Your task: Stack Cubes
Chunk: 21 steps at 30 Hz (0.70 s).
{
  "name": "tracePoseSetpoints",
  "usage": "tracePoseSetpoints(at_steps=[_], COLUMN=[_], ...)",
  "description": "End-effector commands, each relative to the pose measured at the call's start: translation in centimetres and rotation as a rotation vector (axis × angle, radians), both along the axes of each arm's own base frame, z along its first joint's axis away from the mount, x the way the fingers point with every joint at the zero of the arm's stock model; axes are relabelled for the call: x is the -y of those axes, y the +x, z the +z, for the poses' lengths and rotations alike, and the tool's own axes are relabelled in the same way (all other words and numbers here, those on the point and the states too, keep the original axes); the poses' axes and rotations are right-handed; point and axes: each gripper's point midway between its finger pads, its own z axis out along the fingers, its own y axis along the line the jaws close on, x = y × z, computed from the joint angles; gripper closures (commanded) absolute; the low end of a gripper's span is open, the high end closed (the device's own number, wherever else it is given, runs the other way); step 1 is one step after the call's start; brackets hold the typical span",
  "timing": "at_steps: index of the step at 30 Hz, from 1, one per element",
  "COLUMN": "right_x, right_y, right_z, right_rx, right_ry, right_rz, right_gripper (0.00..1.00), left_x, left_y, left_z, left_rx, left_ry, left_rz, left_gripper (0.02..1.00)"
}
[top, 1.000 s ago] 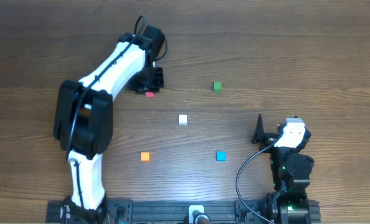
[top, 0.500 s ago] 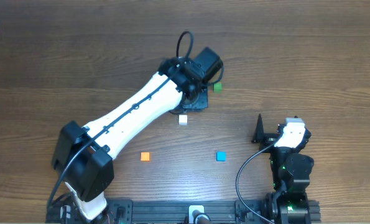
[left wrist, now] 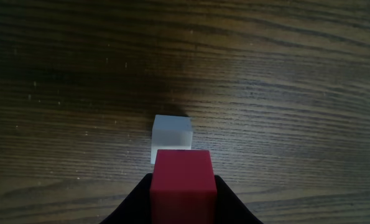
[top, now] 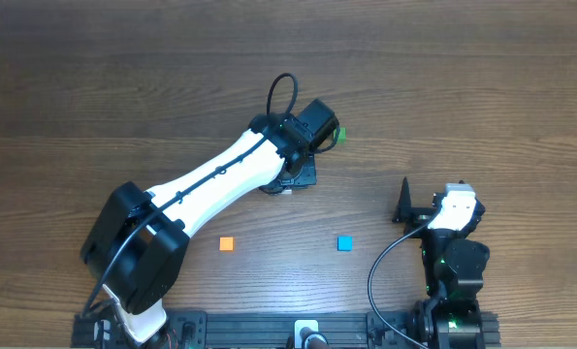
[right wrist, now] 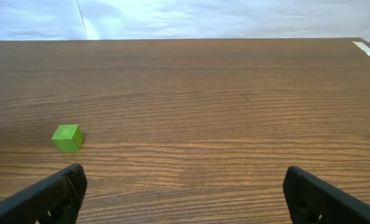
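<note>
My left gripper (left wrist: 182, 190) is shut on a red cube (left wrist: 182, 179) and holds it above the table. A white cube (left wrist: 171, 132) sits on the wood just past the red one, partly covered by it. In the top view the left gripper (top: 295, 173) hangs over the table's middle and hides most of the white cube (top: 283, 190). A green cube (top: 341, 135) peeks out beside the left wrist and also lies far off as the green cube (right wrist: 67, 137). My right gripper (top: 404, 204) rests open near its base, its fingers (right wrist: 51, 198) wide apart with nothing between them.
An orange cube (top: 227, 244) and a blue cube (top: 344, 243) lie apart on the near half of the wooden table (top: 482, 107). The left arm's long white link crosses diagonally from its base toward the centre.
The left arm swung a short way right to the middle with the red cube, then drew back slightly until it covered the white cube. The right arm stayed still.
</note>
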Motion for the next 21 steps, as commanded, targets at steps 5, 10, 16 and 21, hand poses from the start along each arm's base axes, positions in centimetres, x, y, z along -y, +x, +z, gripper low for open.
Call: tracePoseSetpoints(at_steps=[5,10,16,21], right_x=[0.2,0.2,0.2,0.2], right_y=[0.0,0.0,0.0,0.0], right_z=[-0.3,-0.3,-0.3,-0.3], right_rx=[-0.006,-0.006,-0.006,-0.006], right_ry=[0.002,0.002,0.002,0.002], right_rz=[-0.008,-0.008,-0.008,-0.008], right_gripper=[0.009,0.009,0.007,0.009], left_x=[-0.3,-0.5,-0.6,-0.8], left_y=[-0.2,-0.3,-0.3,-0.2], left_z=[-1.2,-1.7,-2.3,-2.8], left_rx=[0.000,-0.006,-0.014,-0.022], left_ry=[0.050,0.061,0.078,0.091], left_rz=[0.004,0.003,-0.001,0.000], left_gripper=[0.978,0.978,0.976,0.978])
